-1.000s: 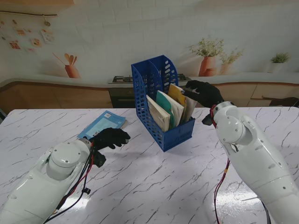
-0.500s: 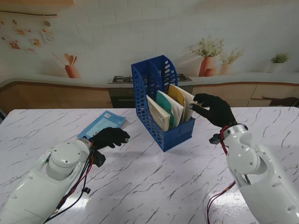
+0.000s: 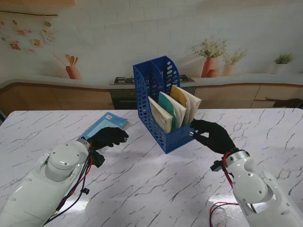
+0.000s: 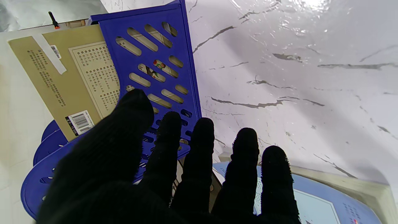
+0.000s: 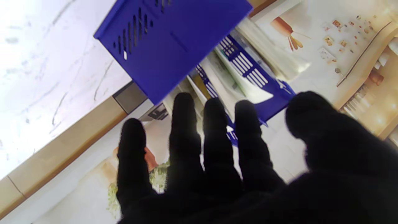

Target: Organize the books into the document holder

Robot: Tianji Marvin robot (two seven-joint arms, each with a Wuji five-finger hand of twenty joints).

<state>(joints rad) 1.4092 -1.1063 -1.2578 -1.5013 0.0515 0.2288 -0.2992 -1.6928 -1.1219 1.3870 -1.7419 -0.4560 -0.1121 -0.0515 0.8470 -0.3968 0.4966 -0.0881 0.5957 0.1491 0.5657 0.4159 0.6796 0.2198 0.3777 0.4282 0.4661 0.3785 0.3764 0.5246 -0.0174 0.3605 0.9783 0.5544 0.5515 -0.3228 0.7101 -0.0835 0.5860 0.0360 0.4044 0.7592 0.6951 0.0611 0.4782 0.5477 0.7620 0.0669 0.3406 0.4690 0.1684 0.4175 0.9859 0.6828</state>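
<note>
L hand (image 3: 110,137): fingers spread, holds nothing, over blue book (image 3: 104,125) flat on table.
R hand (image 3: 212,135): loose, empty, just beside holder (image 3: 163,101) front corner.
Risk: R knuckles could nudge holder, tipping books (image 3: 175,109) out; my L fingers may skid book off.

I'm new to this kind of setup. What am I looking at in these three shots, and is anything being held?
It is a two-armed robot with black-gloved five-finger hands. The wide shot looks down from its stand; the other two come from cameras on the wrists, looking along the fingers, and appear upside down. On the marble table stands a blue holder with several books leaning in it. A blue book lies flat to its left. The left hand rests over that book's near end with fingers spread; the left wrist view shows no grip. The right hand is open by the holder's right front corner. Neither holds anything.
</note>
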